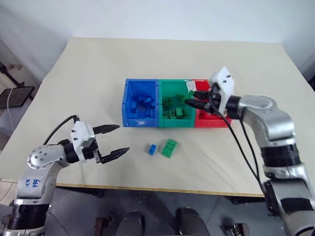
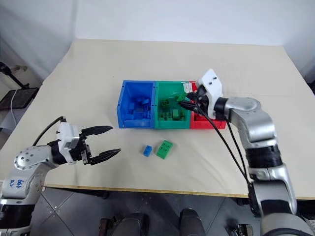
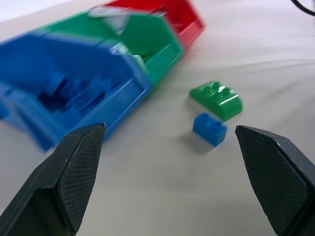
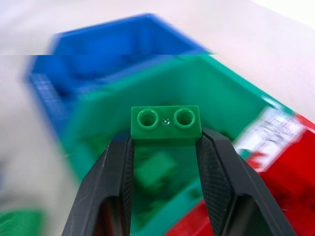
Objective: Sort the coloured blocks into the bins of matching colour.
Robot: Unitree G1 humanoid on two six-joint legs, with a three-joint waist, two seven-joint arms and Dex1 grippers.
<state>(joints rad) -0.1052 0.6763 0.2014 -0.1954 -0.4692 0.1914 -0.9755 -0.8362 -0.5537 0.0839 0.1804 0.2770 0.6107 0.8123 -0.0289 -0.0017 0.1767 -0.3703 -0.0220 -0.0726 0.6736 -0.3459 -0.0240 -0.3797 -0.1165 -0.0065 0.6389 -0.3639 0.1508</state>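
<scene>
Left eye view looks down on a pale surface [image 1: 88, 78] that carries three bins joined in a row: a blue bin [image 1: 129, 105], a green bin [image 1: 167, 91] beside it, and a red bin [image 1: 211, 120] on the green bin's other side. Blue blocks lie inside the blue bin, and green blocks inside the green one.

The right gripper [image 1: 189, 103] hangs over the green bin, at the wall it shares with the red bin. In the right wrist view its two black fingers [image 4: 115, 172] are closed on a small green block [image 4: 166, 121], pinching it at both ends, with two round sockets of the block facing the camera. The green bin lies directly beyond the block.

Two loose blocks rest on the surface near the green bin, on the robot's side of it: a small blue block [image 1: 153, 149] and, just beside it, a larger green block [image 1: 169, 148]. They are close but apart.

The left gripper [image 1: 120, 139] is low over the surface, near the blue bin's front corner and pointing toward the two loose blocks. Its fingers [image 3: 74, 172] are spread wide and hold nothing.
</scene>
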